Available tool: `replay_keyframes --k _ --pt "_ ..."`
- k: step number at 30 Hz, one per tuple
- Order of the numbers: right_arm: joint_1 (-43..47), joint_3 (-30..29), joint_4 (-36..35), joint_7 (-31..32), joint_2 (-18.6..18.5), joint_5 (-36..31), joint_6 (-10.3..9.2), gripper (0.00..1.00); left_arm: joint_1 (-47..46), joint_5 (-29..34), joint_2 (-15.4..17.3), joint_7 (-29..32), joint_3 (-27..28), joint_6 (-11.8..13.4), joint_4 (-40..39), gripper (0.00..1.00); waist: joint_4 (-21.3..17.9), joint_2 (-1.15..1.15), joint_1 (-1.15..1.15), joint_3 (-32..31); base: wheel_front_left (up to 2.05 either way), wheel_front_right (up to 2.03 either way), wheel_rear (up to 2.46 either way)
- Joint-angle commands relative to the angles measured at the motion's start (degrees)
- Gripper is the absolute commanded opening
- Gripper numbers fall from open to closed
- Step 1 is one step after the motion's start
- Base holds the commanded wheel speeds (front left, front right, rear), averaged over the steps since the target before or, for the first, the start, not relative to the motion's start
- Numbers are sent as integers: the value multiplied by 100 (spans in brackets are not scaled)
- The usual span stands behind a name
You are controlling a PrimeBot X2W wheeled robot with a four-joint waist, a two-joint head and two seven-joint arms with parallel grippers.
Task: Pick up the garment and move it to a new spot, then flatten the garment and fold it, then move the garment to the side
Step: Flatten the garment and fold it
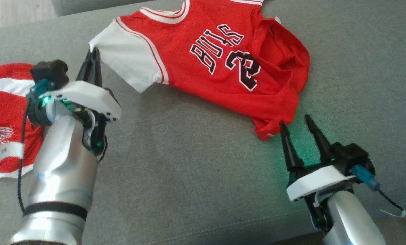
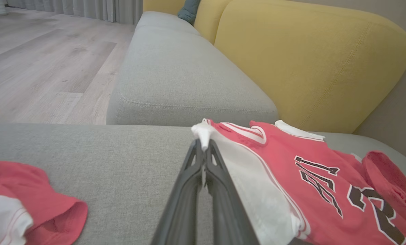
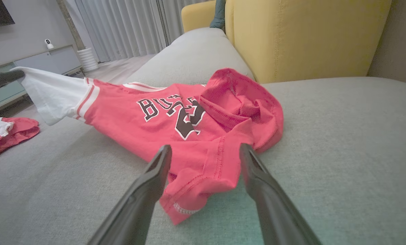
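Item under inspection: a red knit jersey (image 1: 203,68) with white short sleeves, white-and-red striped trim and black, white-edged lettering. It lies on the grey coarse-woven sofa seat (image 1: 189,170), in the far half of the head view.

Orientation: the long axis runs diagonally, with the neck away from the robot and the hem corner toward its right. The lettering reads upright from the head. The far side panel is folded over onto the body in a rumpled heap.

Left gripper (image 1: 94,56): clenched on the tip of the white sleeve, which is drawn taut and raised off the seat.

Right gripper (image 1: 295,121): released, with its fingers spread either side of the stitched red hem corner.

Also noted: smooth yellow back cushions (image 2: 308,61) and a second red-and-white garment (image 1: 2,115) at the left.
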Motion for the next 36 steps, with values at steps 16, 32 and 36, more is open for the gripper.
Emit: replay_keyframes --k 16,32,36 --pt "-26 960 440 627 -19 693 -5 100 378 105 74 -71 55 -7 -540 0 150 0 0 -218 0 0 0" --pt "-654 966 1272 370 -19 1611 -5 100 297 103 -47 -71 -92 0 -618 0 414 0 0 -64 0 0 0" --pt "-775 966 1409 271 -19 1652 -5 100 265 104 -61 -71 -117 3 -618 0 436 0 0 -28 0 0 0"
